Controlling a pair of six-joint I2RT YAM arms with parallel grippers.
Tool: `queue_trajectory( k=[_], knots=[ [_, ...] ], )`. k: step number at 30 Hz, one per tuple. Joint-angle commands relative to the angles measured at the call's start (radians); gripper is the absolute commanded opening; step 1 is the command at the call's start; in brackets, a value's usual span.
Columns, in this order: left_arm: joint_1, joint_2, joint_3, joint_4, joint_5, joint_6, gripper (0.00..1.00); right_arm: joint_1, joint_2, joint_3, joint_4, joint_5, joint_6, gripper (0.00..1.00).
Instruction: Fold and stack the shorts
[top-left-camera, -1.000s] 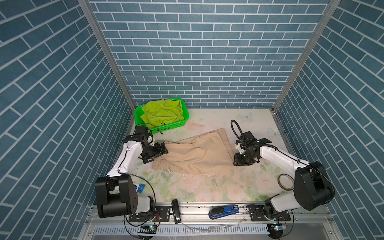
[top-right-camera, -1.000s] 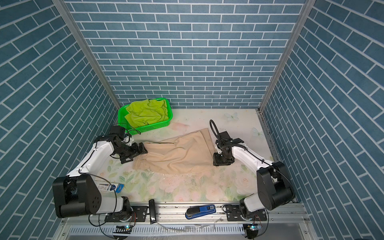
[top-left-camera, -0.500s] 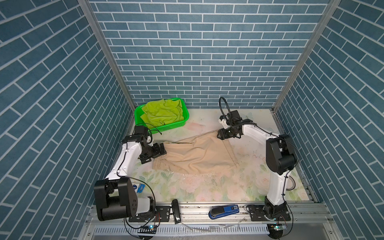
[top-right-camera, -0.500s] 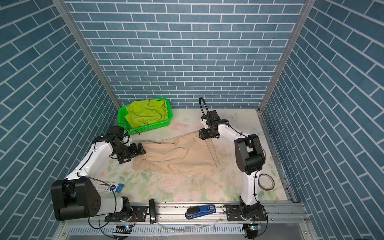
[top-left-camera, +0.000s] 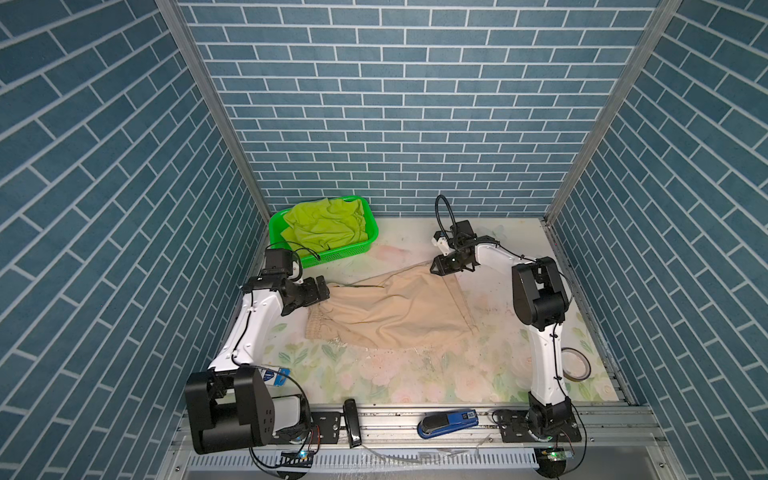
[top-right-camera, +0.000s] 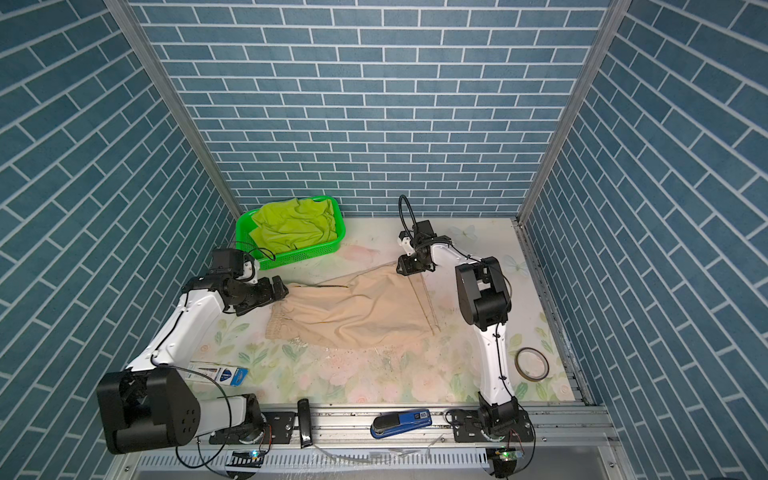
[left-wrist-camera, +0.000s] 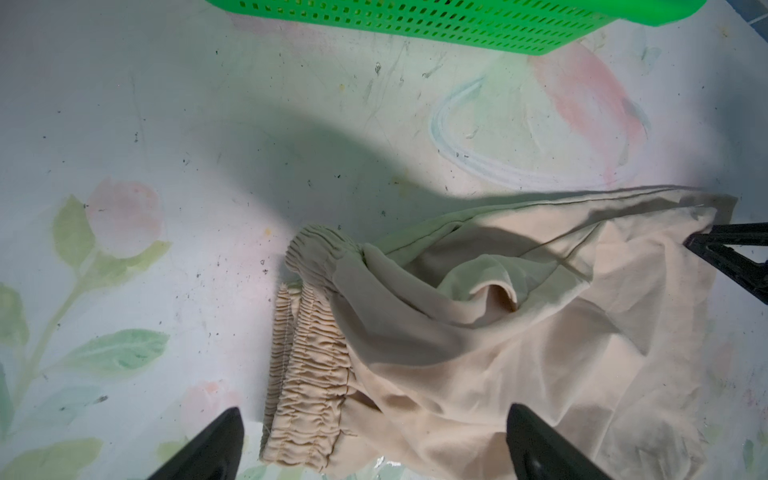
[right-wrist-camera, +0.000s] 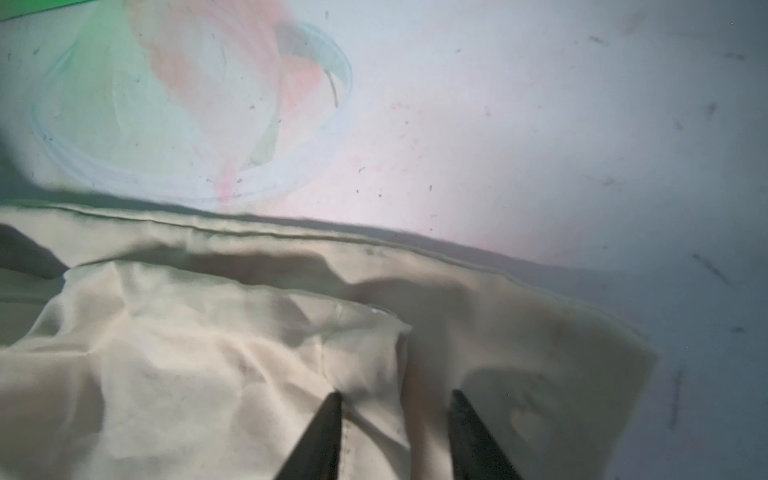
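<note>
Beige cloth shorts (top-left-camera: 395, 316): rumpled, spread on flowered table (top-left-camera: 415, 374), gathered waistband leftward.
Left gripper (left-wrist-camera: 374, 409): spread wide over waistband, unmoved.
Right gripper (right-wrist-camera: 395, 399): narrowed over far hem corner, grip unclear; a second ago it was nearer.

Spread shorts (top-left-camera: 386, 316) are lying between the left hand (top-left-camera: 322, 289) and right hand (top-left-camera: 435, 268), crumpled shorts (top-left-camera: 326, 226) sitting in the basket (top-left-camera: 332, 255) behind.

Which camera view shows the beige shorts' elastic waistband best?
The left wrist view: the waistband sits close, its gathers distinct. Both top views show the waistband small, at the left end of the beige shorts. The right wrist view shows only smooth cloth.
</note>
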Motion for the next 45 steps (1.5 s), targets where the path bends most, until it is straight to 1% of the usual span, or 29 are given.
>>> queue_trajectory(
  k=[1, 2, 3, 5, 6, 14, 17, 20, 24, 27, 29, 31, 32, 33, 34, 35, 37, 38, 39, 41, 45],
  knots=[
    [0.006, 0.011, -0.001, 0.018, -0.001, 0.017, 1.0, 0.003, 0.011, 0.009, 0.003, -0.076, -0.012, 0.32],
    [0.006, 0.012, 0.0, 0.015, -0.002, 0.017, 1.0, 0.003, 0.009, 0.005, 0.005, -0.083, -0.01, 0.25],
    [0.008, 0.012, 0.001, 0.014, 0.001, 0.016, 1.0, 0.003, 0.005, 0.0, 0.009, -0.086, -0.006, 0.2],
    [0.008, 0.012, 0.0, 0.013, 0.002, 0.017, 1.0, 0.002, -0.007, -0.006, 0.008, -0.083, -0.001, 0.03],
    [0.008, 0.011, 0.0, 0.013, -0.004, 0.013, 1.0, 0.002, -0.014, -0.002, -0.001, -0.07, -0.002, 0.0],
    [0.012, 0.019, 0.004, 0.011, 0.001, 0.012, 1.0, 0.003, -0.156, 0.036, -0.134, 0.157, -0.065, 0.0],
    [0.012, 0.032, 0.012, 0.007, 0.012, 0.014, 1.0, 0.0, -0.192, 0.056, -0.181, 0.21, -0.078, 0.0],
    [0.013, 0.04, 0.01, 0.011, 0.015, 0.012, 1.0, -0.007, -0.205, 0.059, -0.204, 0.237, -0.073, 0.0],
    [0.013, 0.051, 0.006, 0.014, 0.018, 0.01, 1.0, -0.018, -0.167, 0.071, -0.195, 0.239, -0.064, 0.0],
    [0.013, 0.058, 0.001, 0.016, 0.015, 0.001, 1.0, -0.021, -0.091, 0.116, -0.19, 0.215, -0.067, 0.0],
    [0.013, 0.061, -0.002, 0.019, 0.017, -0.006, 1.0, -0.023, -0.022, 0.166, -0.221, 0.217, -0.068, 0.0],
    [0.013, 0.06, -0.002, 0.02, 0.017, -0.011, 1.0, -0.026, 0.014, 0.199, -0.252, 0.213, -0.068, 0.0],
    [0.013, 0.059, -0.005, 0.022, 0.016, -0.016, 1.0, -0.028, 0.017, 0.206, -0.261, 0.212, -0.066, 0.11],
    [0.013, 0.057, -0.006, 0.025, 0.016, -0.02, 1.0, -0.028, 0.011, 0.205, -0.266, 0.209, -0.062, 0.26],
    [0.013, 0.055, -0.006, 0.028, 0.02, -0.022, 1.0, -0.028, -0.01, 0.193, -0.26, 0.201, -0.056, 0.36],
    [0.013, 0.055, -0.009, 0.027, 0.019, -0.024, 1.0, -0.028, -0.036, 0.164, -0.241, 0.198, -0.047, 0.44],
    [0.013, 0.055, -0.018, 0.033, 0.009, -0.037, 1.0, -0.031, -0.139, 0.092, -0.207, 0.197, -0.025, 0.57],
    [0.013, 0.056, -0.024, 0.034, -0.001, -0.046, 1.0, -0.037, -0.186, 0.05, -0.199, 0.195, -0.006, 0.6],
    [0.013, 0.058, -0.03, 0.033, -0.019, -0.056, 1.0, -0.042, -0.226, 0.012, -0.2, 0.192, 0.014, 0.61],
    [0.012, 0.061, -0.049, 0.038, -0.054, -0.087, 1.0, -0.048, -0.323, -0.106, -0.211, 0.177, 0.058, 0.62],
    [0.015, 0.031, -0.1, 0.067, -0.042, -0.125, 1.0, -0.047, -0.519, -0.393, -0.204, 0.148, 0.133, 0.62]
  ],
)
